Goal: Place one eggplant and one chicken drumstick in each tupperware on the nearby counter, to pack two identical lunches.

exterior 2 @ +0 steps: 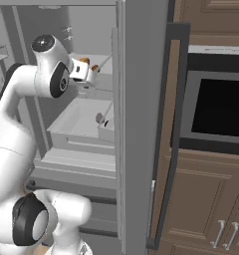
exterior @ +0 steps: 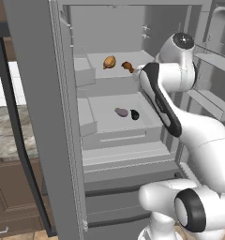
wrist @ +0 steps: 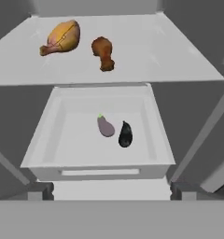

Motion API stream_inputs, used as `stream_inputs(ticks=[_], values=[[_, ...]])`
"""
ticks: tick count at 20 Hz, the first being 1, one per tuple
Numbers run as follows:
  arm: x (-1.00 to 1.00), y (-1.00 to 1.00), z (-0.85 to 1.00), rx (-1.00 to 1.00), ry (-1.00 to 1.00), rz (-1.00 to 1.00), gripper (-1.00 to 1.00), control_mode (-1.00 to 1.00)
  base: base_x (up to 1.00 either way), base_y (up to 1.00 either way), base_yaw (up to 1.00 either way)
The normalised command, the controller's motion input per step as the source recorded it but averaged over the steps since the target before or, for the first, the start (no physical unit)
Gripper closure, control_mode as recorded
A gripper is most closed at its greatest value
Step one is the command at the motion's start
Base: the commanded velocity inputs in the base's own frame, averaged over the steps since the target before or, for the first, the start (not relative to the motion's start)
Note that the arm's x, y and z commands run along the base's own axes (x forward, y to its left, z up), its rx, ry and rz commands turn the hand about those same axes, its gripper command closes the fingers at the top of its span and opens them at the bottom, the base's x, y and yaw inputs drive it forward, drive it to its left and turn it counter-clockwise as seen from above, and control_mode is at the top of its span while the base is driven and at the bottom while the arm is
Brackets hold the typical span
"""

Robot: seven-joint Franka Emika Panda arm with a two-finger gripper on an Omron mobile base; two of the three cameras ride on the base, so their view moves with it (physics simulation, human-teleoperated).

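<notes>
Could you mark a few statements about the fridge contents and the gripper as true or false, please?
1. Both chicken drumsticks, the golden-orange one and the reddish-brown one, lie on the shelf above the drawer. True.
2. The two eggplants lie on that same shelf. False: the pale purple eggplant and the near-black eggplant lie in the open drawer below it.
3. The two eggplants lie side by side near the middle of the drawer. True.
4. The gripper is shut on a drumstick. False: it is open and holds nothing.
5. The fridge door is closed. False: it stands open.
</notes>
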Motion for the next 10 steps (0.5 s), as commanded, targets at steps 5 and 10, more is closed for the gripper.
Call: stream_inputs(ticks=[5,10], values=[[0.70,0.00,0.03,0.00,0.04,-0.02,-1.00,-1.00,0.00,0.00,0.00],[0.81,0.00,0.00,0.00,0.08,0.00,-1.00,-1.00,0.00,0.00,0.00]])
